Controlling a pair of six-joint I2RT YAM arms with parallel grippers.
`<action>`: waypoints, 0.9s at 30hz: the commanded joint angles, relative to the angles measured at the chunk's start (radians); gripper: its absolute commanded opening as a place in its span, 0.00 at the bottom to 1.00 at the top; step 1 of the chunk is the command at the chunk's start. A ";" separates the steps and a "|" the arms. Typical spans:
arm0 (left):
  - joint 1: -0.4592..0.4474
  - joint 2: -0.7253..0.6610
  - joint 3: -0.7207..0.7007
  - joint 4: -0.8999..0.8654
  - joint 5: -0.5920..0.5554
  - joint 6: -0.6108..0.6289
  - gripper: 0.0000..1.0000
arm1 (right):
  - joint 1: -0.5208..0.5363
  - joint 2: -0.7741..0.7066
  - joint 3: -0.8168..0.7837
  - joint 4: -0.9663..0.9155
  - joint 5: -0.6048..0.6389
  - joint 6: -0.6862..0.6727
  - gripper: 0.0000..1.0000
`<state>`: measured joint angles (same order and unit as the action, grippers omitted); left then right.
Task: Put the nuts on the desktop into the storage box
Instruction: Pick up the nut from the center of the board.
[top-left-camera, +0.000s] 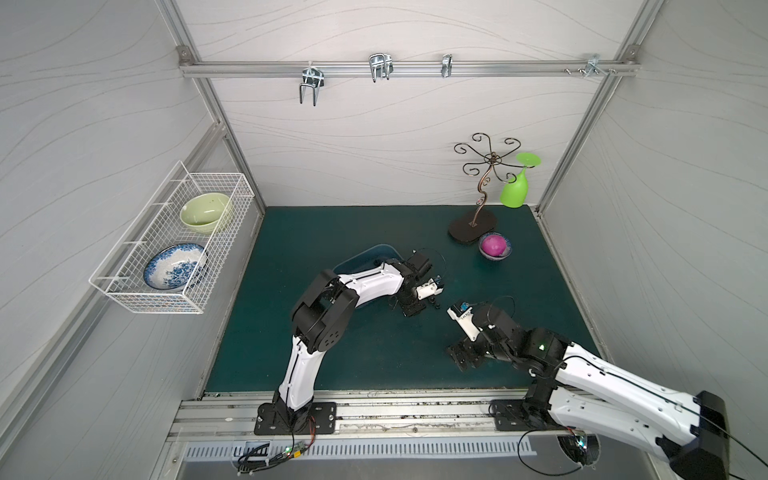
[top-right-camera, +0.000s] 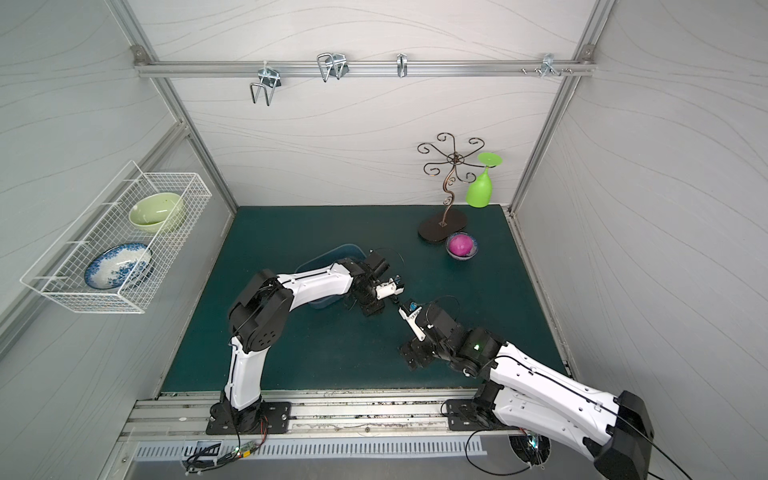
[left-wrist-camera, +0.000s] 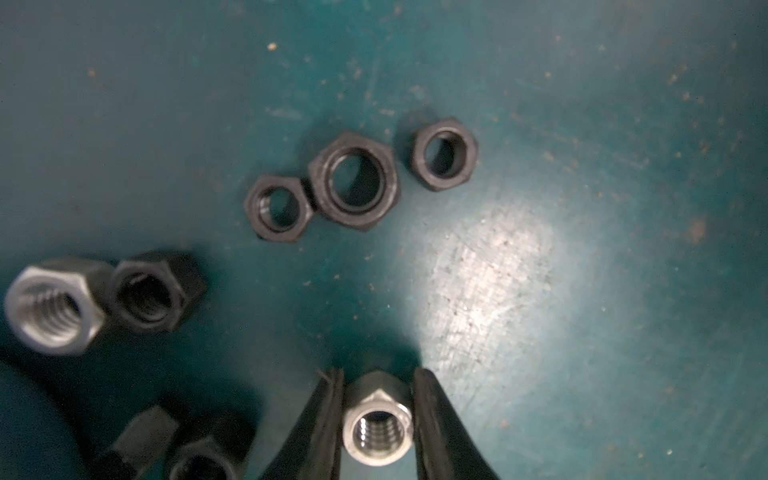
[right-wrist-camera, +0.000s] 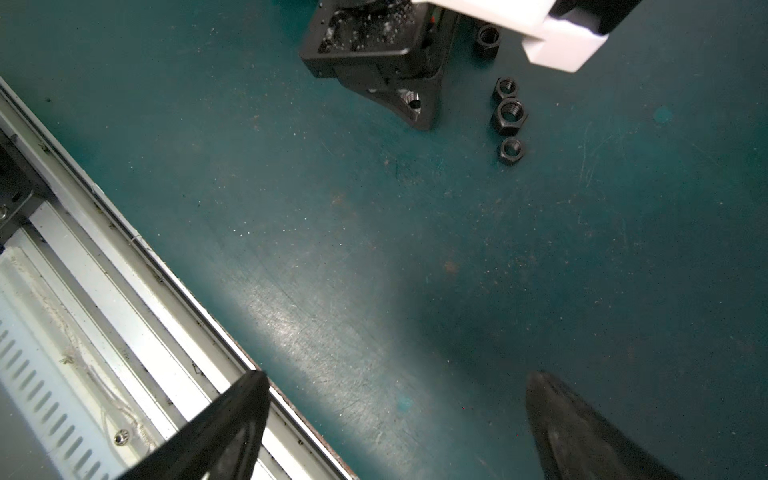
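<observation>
Grip is mattering now: my left claw is pinching the silver nut near the middle of the table; I am planning a straight lift, then the storage box nearby.

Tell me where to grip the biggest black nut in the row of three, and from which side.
Best come straight down: the biggest black nut lies flat on the desktop, hole up. Close the jaws on the two outer flats facing across the row, because a smaller nut touches it on one side and another nut sits close on the other.
</observation>
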<state>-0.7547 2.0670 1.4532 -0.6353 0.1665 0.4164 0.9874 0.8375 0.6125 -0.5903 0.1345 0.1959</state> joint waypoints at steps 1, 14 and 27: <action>-0.008 0.037 0.009 -0.029 0.026 0.011 0.28 | -0.004 0.002 0.022 0.018 0.006 0.011 0.99; -0.008 -0.001 0.009 -0.061 -0.018 0.021 0.56 | -0.003 -0.014 0.019 0.016 0.009 0.004 0.99; -0.005 0.002 -0.033 -0.053 -0.037 -0.003 0.48 | -0.004 -0.030 0.017 0.006 0.022 -0.007 0.99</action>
<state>-0.7609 2.0575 1.4357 -0.6189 0.1448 0.4332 0.9871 0.8089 0.6144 -0.5842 0.1463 0.1936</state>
